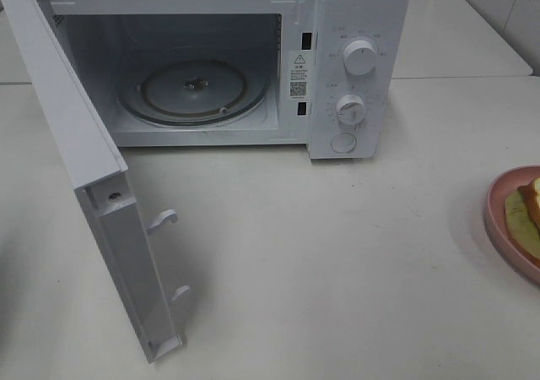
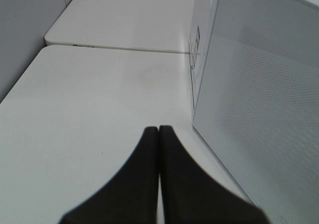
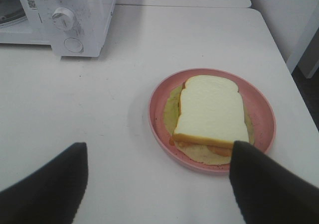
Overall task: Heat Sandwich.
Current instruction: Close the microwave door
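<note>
The sandwich [image 3: 212,109], a pale slice of bread over yellow-green and orange filling, lies on a round pink plate [image 3: 259,109]. In the high view the sandwich [image 1: 527,207] and the plate [image 1: 498,219] show only partly, at the right edge. My right gripper [image 3: 159,147] hovers open just short of the plate, one finger on each side and nothing between them. My left gripper [image 2: 158,130] is shut and empty, low over the table beside the open microwave door [image 2: 259,109]. Neither gripper shows in the high view.
The white microwave [image 1: 354,25] stands at the back with its door [image 1: 76,135] swung wide to the left and a glass turntable [image 1: 194,89] inside. Two knobs and a button sit on its right panel. A seam between tables runs behind it.
</note>
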Controlling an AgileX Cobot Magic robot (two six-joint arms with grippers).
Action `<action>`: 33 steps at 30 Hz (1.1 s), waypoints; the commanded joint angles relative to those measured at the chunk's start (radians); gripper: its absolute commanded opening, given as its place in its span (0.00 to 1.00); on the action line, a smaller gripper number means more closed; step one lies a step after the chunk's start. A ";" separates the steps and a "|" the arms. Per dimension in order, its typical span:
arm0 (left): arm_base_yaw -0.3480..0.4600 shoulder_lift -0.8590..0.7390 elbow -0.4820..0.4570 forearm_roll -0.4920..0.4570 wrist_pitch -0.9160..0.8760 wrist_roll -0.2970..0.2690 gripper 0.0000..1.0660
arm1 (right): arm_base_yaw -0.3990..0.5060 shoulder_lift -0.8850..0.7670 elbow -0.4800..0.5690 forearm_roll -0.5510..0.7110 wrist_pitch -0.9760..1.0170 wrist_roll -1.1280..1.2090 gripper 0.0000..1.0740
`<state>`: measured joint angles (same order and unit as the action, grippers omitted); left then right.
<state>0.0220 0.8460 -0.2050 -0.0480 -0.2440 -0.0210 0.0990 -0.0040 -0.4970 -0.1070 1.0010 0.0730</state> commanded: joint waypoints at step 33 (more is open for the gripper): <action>-0.066 0.703 -0.154 0.425 -0.762 -0.224 0.00 | -0.007 -0.028 0.001 -0.001 -0.004 -0.011 0.70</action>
<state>-0.0370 1.5530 -0.3500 0.3860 -0.9950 -0.2440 0.0990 -0.0040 -0.4970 -0.1070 1.0010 0.0730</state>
